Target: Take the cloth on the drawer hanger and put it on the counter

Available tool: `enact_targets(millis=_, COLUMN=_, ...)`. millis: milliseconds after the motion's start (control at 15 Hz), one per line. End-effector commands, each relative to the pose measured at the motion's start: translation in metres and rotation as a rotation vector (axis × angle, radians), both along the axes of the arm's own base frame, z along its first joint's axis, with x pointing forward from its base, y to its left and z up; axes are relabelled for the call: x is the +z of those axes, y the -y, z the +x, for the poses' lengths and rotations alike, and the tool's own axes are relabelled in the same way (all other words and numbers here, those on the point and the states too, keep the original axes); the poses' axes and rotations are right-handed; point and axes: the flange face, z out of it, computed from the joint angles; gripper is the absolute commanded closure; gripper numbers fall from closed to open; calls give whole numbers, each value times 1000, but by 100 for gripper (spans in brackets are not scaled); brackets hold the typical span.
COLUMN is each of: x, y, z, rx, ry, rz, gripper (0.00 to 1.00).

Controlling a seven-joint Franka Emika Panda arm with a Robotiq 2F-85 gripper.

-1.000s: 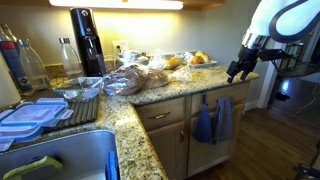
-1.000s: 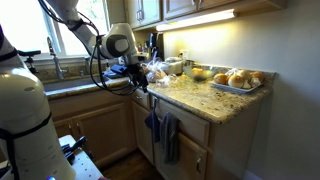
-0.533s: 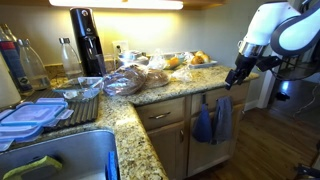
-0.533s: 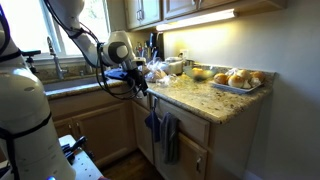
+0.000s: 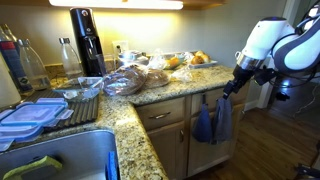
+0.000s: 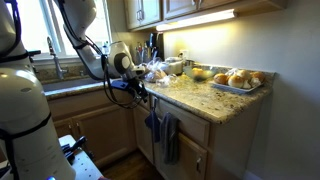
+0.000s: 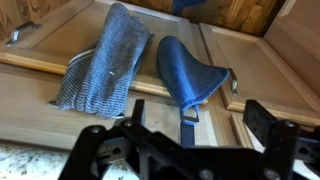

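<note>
The speckled granite worktop runs under lit cabinets, carrying bagged bread and a black soda maker. Below its edge, the blue cloth hangs on a light wooden drawer front beside a paler towel. The gripper hovers near them, fingers spread and empty.

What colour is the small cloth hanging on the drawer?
The cloth is deep blue, clearest in the wrist view, beside a paler grey-blue towel.

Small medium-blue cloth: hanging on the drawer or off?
Hanging: small medium-blue cloth drapes down the light wooden cabinet front, beside the paler grey-blue towel.
</note>
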Motion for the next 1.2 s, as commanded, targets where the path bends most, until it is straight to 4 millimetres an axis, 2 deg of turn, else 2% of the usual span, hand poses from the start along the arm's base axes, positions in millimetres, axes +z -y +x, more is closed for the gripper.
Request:
enact_targets(millis=0, x=-17, y=4, z=4, rx=3, ry=35, rz=43, gripper=0)
enact_targets(millis=467, x=-40, y=14, z=20, rx=21, ry=50, rz=74, gripper=0)
enact_targets(millis=600, x=-37, y=15, z=18, rx=19, ry=33, rz=53, gripper=0)
enact_targets(millis=867, x=-43, y=14, z=23, rx=19, ry=26, rz=57, gripper=0)
enact_targets(millis=1133, x=-65, y=15, z=36, rx=22, ry=11, rz=66, gripper=0)
